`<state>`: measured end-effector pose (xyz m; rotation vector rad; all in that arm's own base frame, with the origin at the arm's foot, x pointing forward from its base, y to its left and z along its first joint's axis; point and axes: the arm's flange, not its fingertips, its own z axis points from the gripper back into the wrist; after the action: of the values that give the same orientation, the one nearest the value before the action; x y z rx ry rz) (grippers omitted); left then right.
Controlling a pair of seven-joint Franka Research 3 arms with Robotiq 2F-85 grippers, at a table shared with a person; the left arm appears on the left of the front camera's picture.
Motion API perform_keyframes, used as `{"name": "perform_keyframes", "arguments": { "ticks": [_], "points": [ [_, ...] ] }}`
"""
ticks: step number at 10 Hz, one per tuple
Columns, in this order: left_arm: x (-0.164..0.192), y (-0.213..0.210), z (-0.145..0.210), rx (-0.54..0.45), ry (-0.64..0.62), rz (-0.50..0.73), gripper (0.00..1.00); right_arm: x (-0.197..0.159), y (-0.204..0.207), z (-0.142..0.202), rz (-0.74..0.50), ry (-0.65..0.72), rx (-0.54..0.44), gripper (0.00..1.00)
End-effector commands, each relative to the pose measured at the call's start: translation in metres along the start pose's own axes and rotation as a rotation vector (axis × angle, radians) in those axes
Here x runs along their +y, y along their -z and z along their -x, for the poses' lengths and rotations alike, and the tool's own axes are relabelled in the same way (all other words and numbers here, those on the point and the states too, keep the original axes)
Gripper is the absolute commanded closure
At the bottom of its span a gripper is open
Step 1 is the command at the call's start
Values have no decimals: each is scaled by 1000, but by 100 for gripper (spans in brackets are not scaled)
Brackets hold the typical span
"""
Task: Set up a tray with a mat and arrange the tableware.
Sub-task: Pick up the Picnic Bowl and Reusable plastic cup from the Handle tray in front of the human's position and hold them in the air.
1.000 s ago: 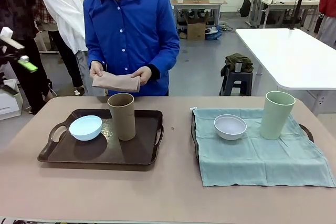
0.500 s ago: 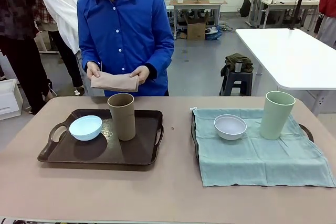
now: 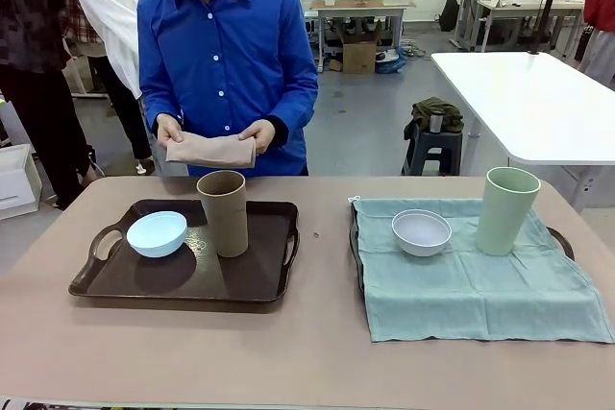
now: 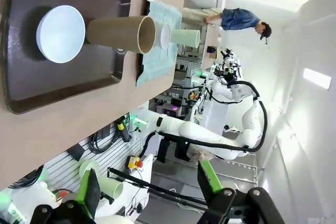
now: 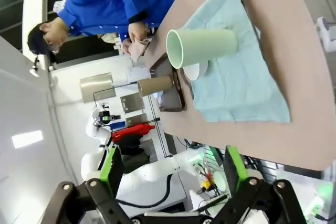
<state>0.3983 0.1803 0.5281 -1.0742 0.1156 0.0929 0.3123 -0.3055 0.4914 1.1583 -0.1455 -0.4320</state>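
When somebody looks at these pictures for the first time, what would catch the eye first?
The person in the bright blue shirt at the far side stands out, holding a folded tan cloth. At the left a dark tray carries a pale blue bowl and a tan tumbler; at the right a green mat bears a white bowl and a pale green tumbler.

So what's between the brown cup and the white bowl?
No tableware: from the front view, between the tan tumbler and the white bowl there's the dark tray's rim, a bare strip of table, then the green cloth's edge.
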Motion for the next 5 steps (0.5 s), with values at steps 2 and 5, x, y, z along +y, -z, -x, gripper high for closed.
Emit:
{"name": "perform_keyframes", "arguments": {
  "ticks": [2,5],
  "points": [
    [0,0,0,0,0,0,0,0,0,0,0,0,0,0],
    [0,0,0,0,0,0,0,0,0,0,0,0,0,0]
  ]
}}
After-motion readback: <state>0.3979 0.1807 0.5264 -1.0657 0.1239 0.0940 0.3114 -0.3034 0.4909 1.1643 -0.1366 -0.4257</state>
